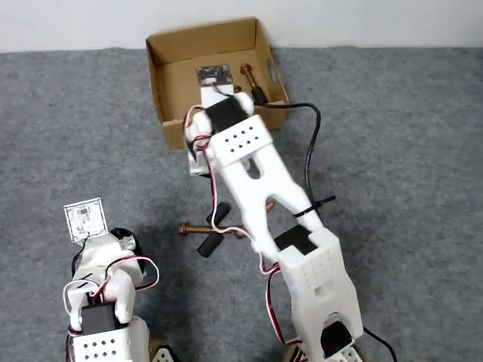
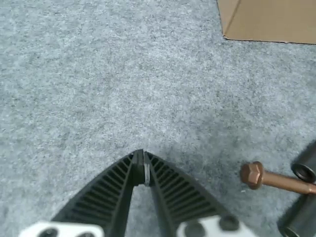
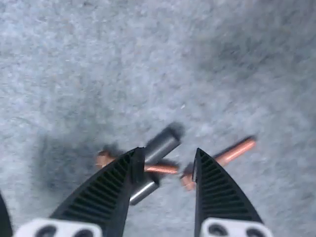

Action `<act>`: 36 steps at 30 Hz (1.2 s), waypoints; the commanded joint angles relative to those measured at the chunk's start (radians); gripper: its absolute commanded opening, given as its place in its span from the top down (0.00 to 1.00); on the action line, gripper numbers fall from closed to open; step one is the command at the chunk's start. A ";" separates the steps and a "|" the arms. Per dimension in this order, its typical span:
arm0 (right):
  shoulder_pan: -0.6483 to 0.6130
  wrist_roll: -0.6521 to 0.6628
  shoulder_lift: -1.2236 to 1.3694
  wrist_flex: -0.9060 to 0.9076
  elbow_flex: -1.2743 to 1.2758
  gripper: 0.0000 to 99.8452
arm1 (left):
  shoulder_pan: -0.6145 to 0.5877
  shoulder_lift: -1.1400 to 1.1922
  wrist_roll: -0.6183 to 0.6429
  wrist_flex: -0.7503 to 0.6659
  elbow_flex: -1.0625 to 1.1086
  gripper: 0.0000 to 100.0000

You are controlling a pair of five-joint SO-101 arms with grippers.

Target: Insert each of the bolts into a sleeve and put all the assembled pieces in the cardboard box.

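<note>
The cardboard box point(image 1: 170, 68) is the landmark. From above, one assembled piece point(image 1: 253, 83), a copper bolt in a black sleeve, lies inside against its slotted wall. The right gripper point(image 3: 168, 151) has its fingers partly open and holds nothing. Below it lie loose sleeves point(image 3: 163, 143) and bolts point(image 3: 232, 150), well in front of the box. The left gripper point(image 2: 143, 162) is farther from the box, its fingers pressed together and empty. Its wrist view catches a box corner and a bolt's hex head point(image 2: 253, 175).

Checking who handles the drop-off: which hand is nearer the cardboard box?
Right. In the high view the right hand appears just in front of the open cardboard box. The left hand, shut, is back over the carpet, with the box well ahead of it.
</note>
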 commanded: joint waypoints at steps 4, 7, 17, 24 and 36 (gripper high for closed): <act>-0.074 -0.166 -0.048 0.039 0.041 0.84 | -0.009 -0.003 0.008 -0.029 -0.004 1.00; -0.074 -0.209 0.018 0.039 0.041 0.84 | -0.009 -0.003 0.008 -0.029 -0.004 1.00; -0.076 -0.305 0.153 0.038 0.040 0.84 | -0.009 -0.003 0.008 -0.029 -0.004 1.00; -0.065 -0.308 0.216 -0.012 0.040 0.84 | -0.009 -0.003 0.008 -0.029 -0.004 1.00; -0.018 -0.308 0.315 -0.102 0.040 0.85 | -0.009 -0.003 0.008 -0.029 -0.004 1.00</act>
